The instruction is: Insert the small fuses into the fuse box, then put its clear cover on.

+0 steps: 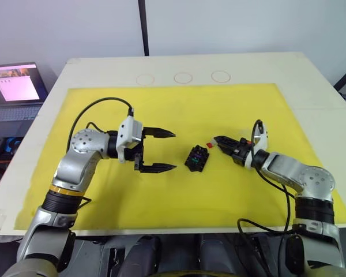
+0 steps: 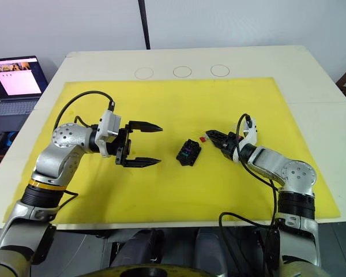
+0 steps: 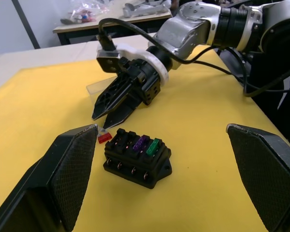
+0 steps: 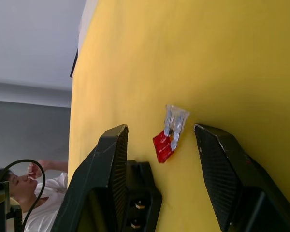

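Fingers of the left gripper [image 1: 162, 150] stand spread wide, holding nothing, just left of the fuse box [image 1: 197, 158]. Fingers of the right gripper [image 4: 159, 159] are parted, straddling the red fuse [image 4: 163, 146] without clamping it. That fuse lies flat on the yellow mat [image 1: 179, 196], just beside the box's far right corner. A purple fuse [image 3: 139, 143] and a green fuse [image 3: 153, 146] sit in the box's slots. A clear piece, possibly the cover [image 3: 96, 88], lies behind the right gripper.

Head eyes look down; wrist views close, perhaps sharing fuse box [image 3: 137, 157].
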You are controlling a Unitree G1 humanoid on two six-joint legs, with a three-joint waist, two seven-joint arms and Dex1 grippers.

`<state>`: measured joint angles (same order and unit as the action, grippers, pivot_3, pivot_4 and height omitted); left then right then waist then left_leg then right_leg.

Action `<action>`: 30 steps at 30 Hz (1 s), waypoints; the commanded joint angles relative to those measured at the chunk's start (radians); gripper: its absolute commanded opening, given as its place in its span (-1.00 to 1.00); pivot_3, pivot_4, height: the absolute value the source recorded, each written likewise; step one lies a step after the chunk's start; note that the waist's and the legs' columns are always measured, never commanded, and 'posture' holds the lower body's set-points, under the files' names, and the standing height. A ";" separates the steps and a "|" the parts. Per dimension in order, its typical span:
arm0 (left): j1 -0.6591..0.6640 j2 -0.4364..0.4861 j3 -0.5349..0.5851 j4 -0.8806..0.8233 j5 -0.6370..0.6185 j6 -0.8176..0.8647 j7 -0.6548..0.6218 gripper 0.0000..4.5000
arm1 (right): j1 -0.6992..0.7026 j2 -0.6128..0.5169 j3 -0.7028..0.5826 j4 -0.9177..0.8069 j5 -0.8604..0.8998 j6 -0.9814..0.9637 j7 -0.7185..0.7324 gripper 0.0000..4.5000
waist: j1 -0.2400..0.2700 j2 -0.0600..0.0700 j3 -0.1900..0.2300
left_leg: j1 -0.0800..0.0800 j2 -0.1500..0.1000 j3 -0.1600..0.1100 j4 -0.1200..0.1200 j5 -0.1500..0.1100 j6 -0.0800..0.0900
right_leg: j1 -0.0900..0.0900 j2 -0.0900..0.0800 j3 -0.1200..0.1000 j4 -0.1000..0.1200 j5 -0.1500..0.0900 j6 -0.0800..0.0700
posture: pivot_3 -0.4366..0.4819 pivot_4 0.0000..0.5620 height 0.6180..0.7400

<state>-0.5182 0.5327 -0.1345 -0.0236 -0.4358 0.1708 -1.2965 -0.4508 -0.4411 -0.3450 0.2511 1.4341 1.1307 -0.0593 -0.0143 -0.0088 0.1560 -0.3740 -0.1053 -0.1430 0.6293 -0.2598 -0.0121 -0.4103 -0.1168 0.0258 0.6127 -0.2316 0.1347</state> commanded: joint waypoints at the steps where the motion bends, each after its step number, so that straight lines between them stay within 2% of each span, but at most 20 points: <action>1: -0.011 0.007 0.013 -0.040 -0.007 0.002 0.008 1.00 | -0.027 0.005 -0.002 0.036 -0.063 -0.010 0.042 0.04 | 0.000 0.000 0.000 | 0.000 0.000 0.000 0.000 0.000 0.000 | 0.000 0.000 0.000 0.000 0.000 0.000 | -0.05 -0.47 1.00; 13: -0.011 0.008 0.012 -0.049 -0.009 0.010 0.015 1.00 | -0.036 0.048 -0.002 0.066 -0.210 -0.001 0.149 0.04 | -0.005 0.000 0.000 | 0.001 0.000 0.000 0.000 0.000 0.000 | 0.000 0.000 0.000 0.000 0.000 0.000 | -0.05 -0.47 1.00; 16: -0.011 0.009 0.013 -0.053 -0.008 0.015 0.016 1.00 | -0.029 0.052 -0.014 0.065 -0.231 0.004 0.150 -0.22 | -0.004 0.000 0.000 | 0.001 0.000 0.000 0.000 0.000 0.000 | 0.000 0.000 0.000 0.000 0.000 0.000 | -0.05 -0.47 1.00; 21: -0.005 0.013 0.003 -0.062 0.005 -0.005 0.006 1.00 | 0.006 0.059 -0.022 0.038 -0.263 0.019 0.148 -0.99 | 0.000 -0.002 -0.001 | 0.001 0.000 0.000 0.000 0.000 0.000 | 0.001 0.000 0.000 0.000 0.000 0.000 | -0.05 -0.47 1.00; 30: -0.007 0.010 0.010 -0.041 0.004 -0.005 0.005 1.00 | 0.012 0.077 -0.062 0.008 -0.273 0.034 0.140 -1.00 | 0.003 -0.003 -0.002 | 0.001 0.000 -0.001 0.001 0.000 0.000 | 0.002 0.000 0.000 0.000 0.000 0.000 | -0.05 -0.47 1.00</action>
<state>-0.5172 0.5386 -0.1367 -0.0502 -0.4248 0.1798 -1.2873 -0.4671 -0.3715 -0.3963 0.2392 1.1923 1.1545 0.0999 -0.0116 -0.0120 0.1541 -0.3730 -0.1053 -0.1436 0.6301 -0.2598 -0.0122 -0.4086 -0.1168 0.0258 0.6125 -0.2315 0.1347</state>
